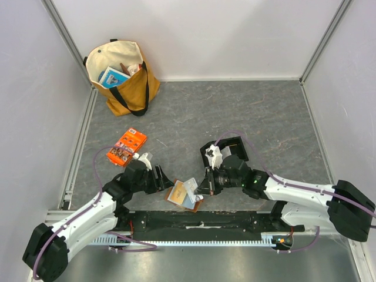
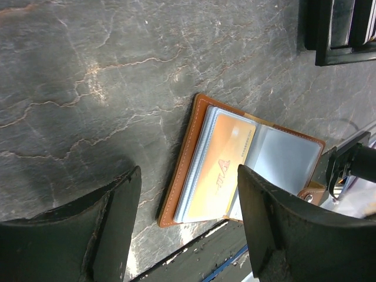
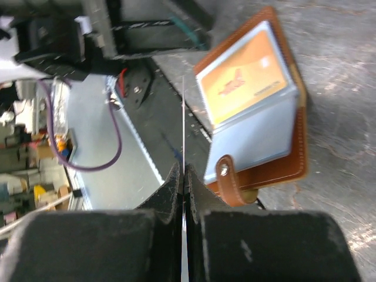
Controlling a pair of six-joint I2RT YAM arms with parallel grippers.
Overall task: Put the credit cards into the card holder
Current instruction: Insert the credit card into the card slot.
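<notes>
- The right gripper (image 3: pixel 183 176) is pressed closed on a thin pale credit card (image 3: pixel 183 117). The card is seen edge-on from the wrist, standing up out of the fingertips as a bare line.
- Just beside that card's edge lies the card holder (image 3: pixel 258 117), spread open flat on the counter (image 1: pixel 235 111). Its brown cover faces down and its clasp tab (image 3: pixel 226 176) curls nearest the fingers.
- One clear sleeve of the holder shows an orange-faced card (image 3: pixel 244 73); the sleeve next to it looks pale and blank.
- The left gripper (image 2: pixel 189 173) is wide open with nothing in it. Its two dark fingers (image 2: pixel 111 217) frame the holder's stitched edge (whether they touch the leather cannot be told).
- From above, the holder sits near the counter's front edge, between the two grippers.
- Behind the right arm is a black tray (image 1: pixel 232 143).
- Further out on the left, an orange printed packet (image 1: pixel 127 147) lies on the counter. A mustard tote bag (image 1: pixel 124 79) stands in the far left corner.
</notes>
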